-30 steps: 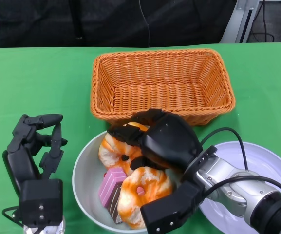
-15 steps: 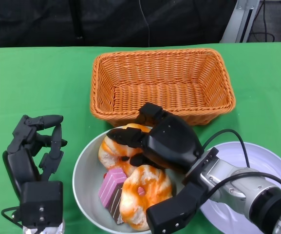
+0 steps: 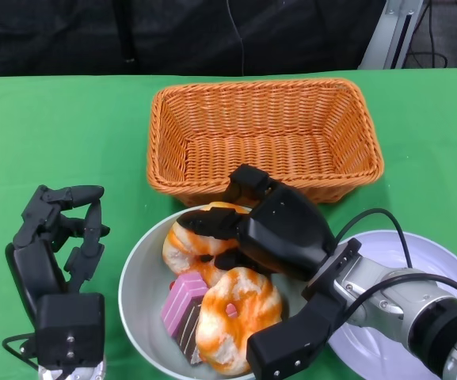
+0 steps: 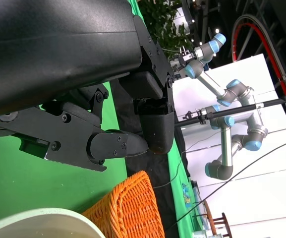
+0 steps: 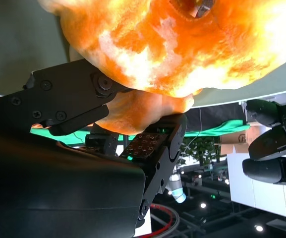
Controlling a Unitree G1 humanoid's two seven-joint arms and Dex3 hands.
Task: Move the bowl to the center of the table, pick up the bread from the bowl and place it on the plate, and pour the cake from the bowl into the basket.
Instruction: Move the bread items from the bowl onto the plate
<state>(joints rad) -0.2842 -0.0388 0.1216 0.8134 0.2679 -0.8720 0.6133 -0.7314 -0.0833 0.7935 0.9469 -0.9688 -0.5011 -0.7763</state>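
We see right hand (image 3: 279, 237) over grey bowl (image 3: 137, 297), grasping rear orange-glazed bread (image 3: 187, 241) | pink cake slice (image 3: 182, 305) in bowl | left hand (image 3: 54, 245) released, empty | wicker basket (image 3: 264, 134) behind bowl | plate (image 3: 442, 273) right.

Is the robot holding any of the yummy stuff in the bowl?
The right robot hand has its fingers around the orange-glazed bread ring at the back of the grey bowl, without lifting it. The left robot hand holds nothing.

Right robot hand (image 3: 268, 237) slightly further right, thumb lower beside bread (image 3: 232, 313)
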